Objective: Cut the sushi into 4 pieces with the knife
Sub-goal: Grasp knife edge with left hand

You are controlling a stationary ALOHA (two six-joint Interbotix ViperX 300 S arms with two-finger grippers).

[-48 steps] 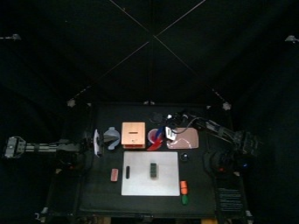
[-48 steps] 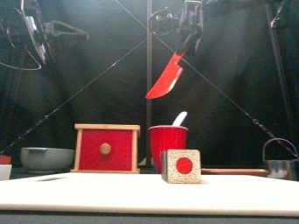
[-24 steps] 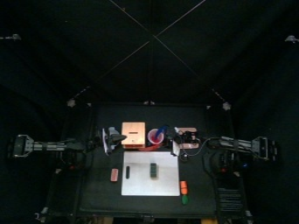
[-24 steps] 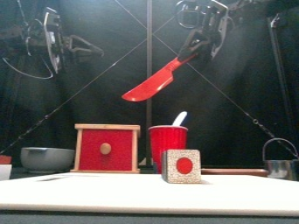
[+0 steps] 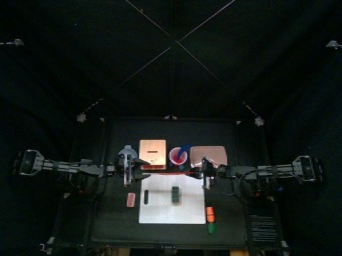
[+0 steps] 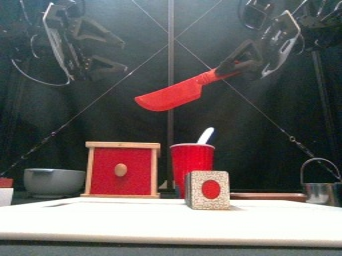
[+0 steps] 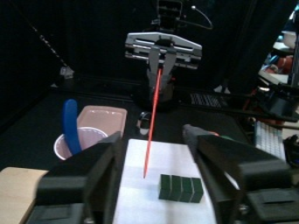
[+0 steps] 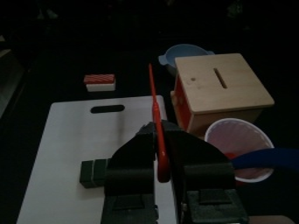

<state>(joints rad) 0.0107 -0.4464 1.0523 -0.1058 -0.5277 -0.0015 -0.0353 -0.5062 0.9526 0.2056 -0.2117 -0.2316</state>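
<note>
On the near part of the table [image 5: 107, 228] lies the white cutting board [image 5: 158, 205], and the sushi roll [image 5: 175, 195] rests on it in one piece, lengthwise front to back. Its near end shows a pale face with a round red centre. Just off the board's left side sits a small red-and-white toy [image 5: 131, 200]; off its right side lies an orange and green toy [image 5: 211, 214].

Above the board's back part, the right gripper [image 6: 245, 62] hangs high, clamped on the handle of the red knife [image 6: 181, 92]. The blade slants down toward the left arm's side, well clear of the roll. Opposite it, the left gripper [image 7: 149, 149] also hovers high, jaws spread wide with nothing between them.

Behind the board stand the wooden box [image 6: 123, 170] with its red drawer front and, just beside it, the red cup [image 6: 191, 165], with the blue knife [image 7: 70, 122] in it. The pink tray [image 5: 209, 154] lies to the cup's right. The blue-grey bowl [image 6: 54, 181] sits to the left of the box, and the metal cutter [image 6: 318, 188] is far off to the right.
</note>
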